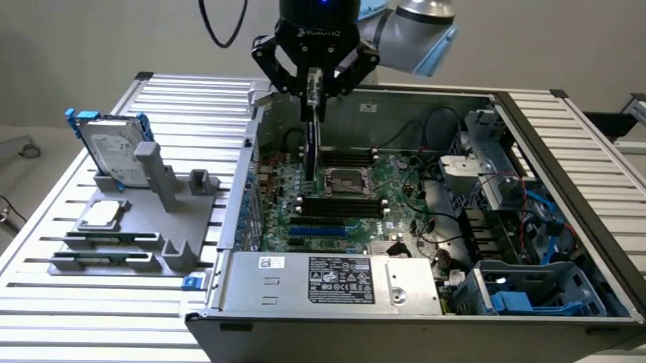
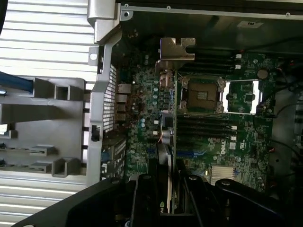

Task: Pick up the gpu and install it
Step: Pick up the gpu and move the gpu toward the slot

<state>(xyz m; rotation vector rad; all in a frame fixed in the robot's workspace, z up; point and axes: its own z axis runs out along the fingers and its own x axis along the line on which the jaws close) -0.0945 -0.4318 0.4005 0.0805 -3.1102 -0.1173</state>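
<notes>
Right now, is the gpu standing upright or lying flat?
Upright. The gpu hangs on end, its thin edge toward the exterior view, gripped at its top by the gripper, over the motherboard.

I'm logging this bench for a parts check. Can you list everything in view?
gpu: one, dark card with silver bracket, held edge-on over the motherboard
computer case: one, silver and black, open, on the table
motherboard: one, green, inside the case
power supply: one, silver with black label, at the case's near edge
hard drive: one, silver with blue frame, upright on the holder
processor chip: one, silver, flat on the holder
holder: one, grey, to the exterior view's left of the case
table: one, silver slats, under everything
gripper: one, black, closed on the gpu
arm: one, grey and light blue, above the case
</notes>
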